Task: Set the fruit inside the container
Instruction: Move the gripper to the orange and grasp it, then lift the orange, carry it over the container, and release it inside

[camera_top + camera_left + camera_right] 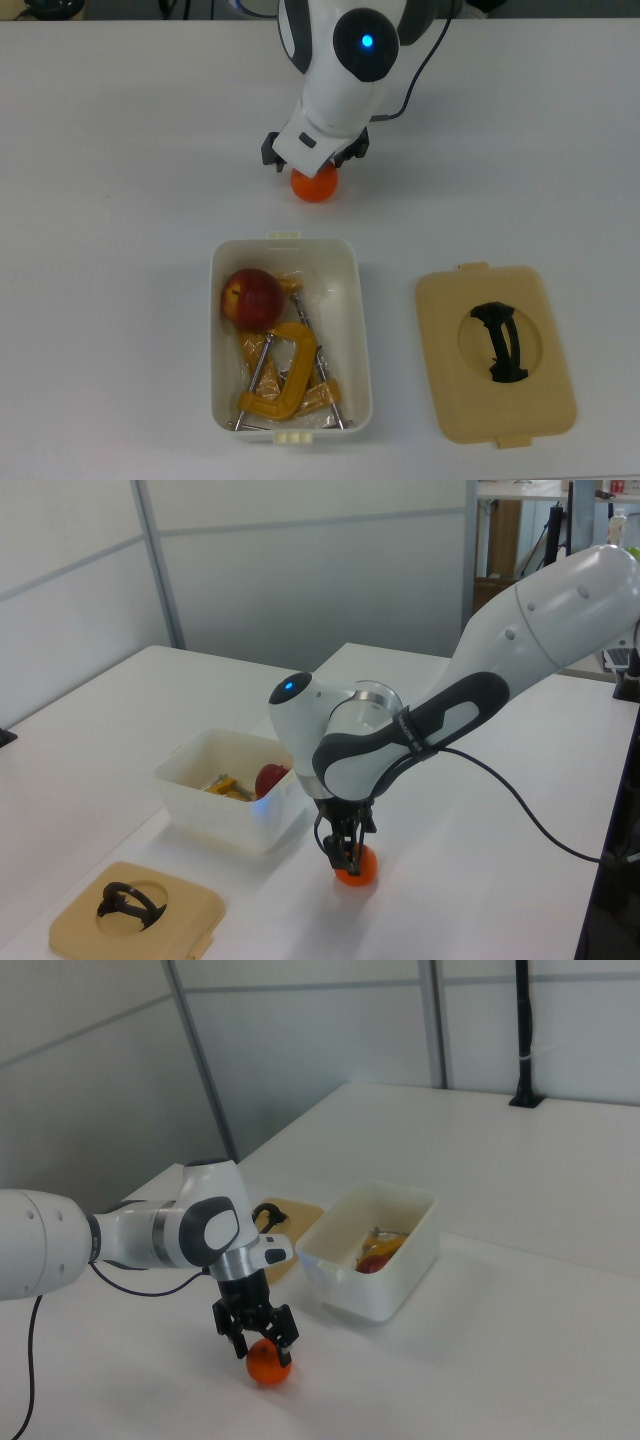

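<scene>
Pincer [258, 1338] straddles orange [269, 1366] in right view; top view hides fingers.

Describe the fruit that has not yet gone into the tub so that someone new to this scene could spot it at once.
Start at the white container in the middle of the table; the orange sits outside it on the bare tabletop, directly under the gripper. It is small, round and bright orange, unlike the red apple lying inside.
</scene>
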Available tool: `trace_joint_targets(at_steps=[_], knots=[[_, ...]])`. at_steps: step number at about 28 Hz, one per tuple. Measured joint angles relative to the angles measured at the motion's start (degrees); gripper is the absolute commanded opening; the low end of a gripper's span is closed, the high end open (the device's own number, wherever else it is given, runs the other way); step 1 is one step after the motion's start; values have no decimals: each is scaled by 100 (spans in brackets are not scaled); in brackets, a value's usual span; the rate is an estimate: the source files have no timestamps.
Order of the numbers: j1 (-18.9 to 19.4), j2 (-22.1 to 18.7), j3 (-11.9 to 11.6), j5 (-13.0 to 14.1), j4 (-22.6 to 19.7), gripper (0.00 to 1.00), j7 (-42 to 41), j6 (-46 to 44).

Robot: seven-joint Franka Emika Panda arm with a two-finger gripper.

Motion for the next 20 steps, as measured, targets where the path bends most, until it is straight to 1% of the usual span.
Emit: trace_joint_targets(at_steps=[6, 9, 10, 11, 12, 16, 20], knots=[[1, 147, 19, 0, 0, 100, -8, 59], [2, 209, 64, 0, 1, 55, -8, 82], [2, 225, 75, 0, 2, 45, -8, 96], [2, 240, 83, 0, 3, 41, -8, 114], [2, 250, 87, 0, 7, 39, -8, 133], [-5, 253, 88, 0, 122, 39, -8, 195], [-27, 192, 80, 0, 453, 40, -8, 200]])
